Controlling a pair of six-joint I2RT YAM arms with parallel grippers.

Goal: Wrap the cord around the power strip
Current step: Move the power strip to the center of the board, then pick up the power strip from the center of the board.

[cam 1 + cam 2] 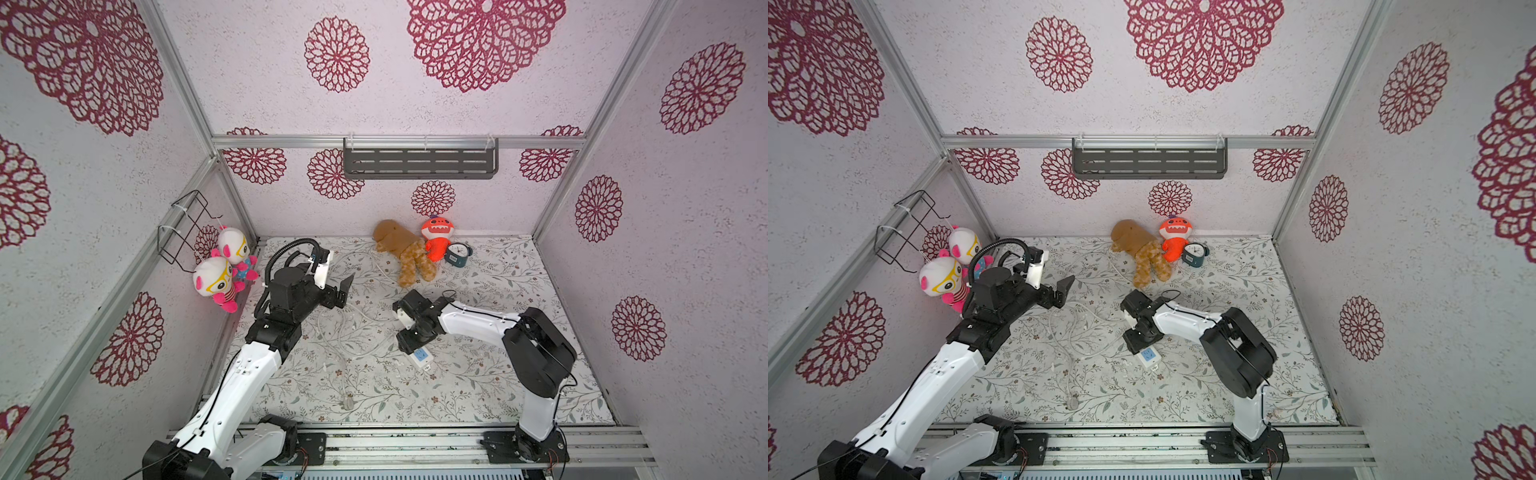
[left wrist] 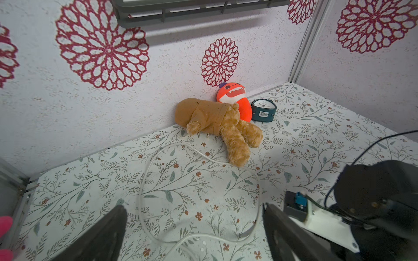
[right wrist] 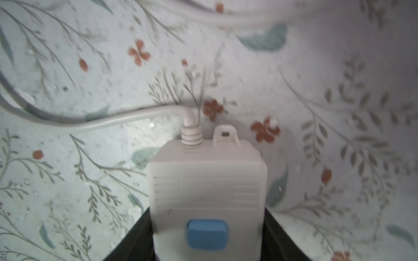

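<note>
- Power strip (image 3: 207, 192): white body, blue button; light-blue socket face in both top views.
- Cord (image 3: 113, 121): white.
- Table cover (image 1: 478, 374): white, with grey-green leafy sprigs and small rust-red flowers.
- Walls (image 1: 257, 83): pale, with crimson lace-like rosettes.
- Teddy bear (image 2: 226, 126): tan.
- Monster plush (image 2: 237, 99): orange, white teeth.
- Alarm clock (image 2: 263, 110): dark blue case, white dial.
- Dolls (image 1: 214, 282): white heads, yellow glasses, pink limbs.

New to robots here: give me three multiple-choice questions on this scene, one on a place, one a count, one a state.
1. Where is the alarm clock? A on the shelf; B beside the orange plush; C at the table's front.
2. How many pink-eared dolls? A one; B two; C four.
3. The right gripper is: A open; B shut on the power strip; C shut on the clock.
B: it stands by that plush at the back wall. B: two show together. B: its fingers clamp it.
</note>
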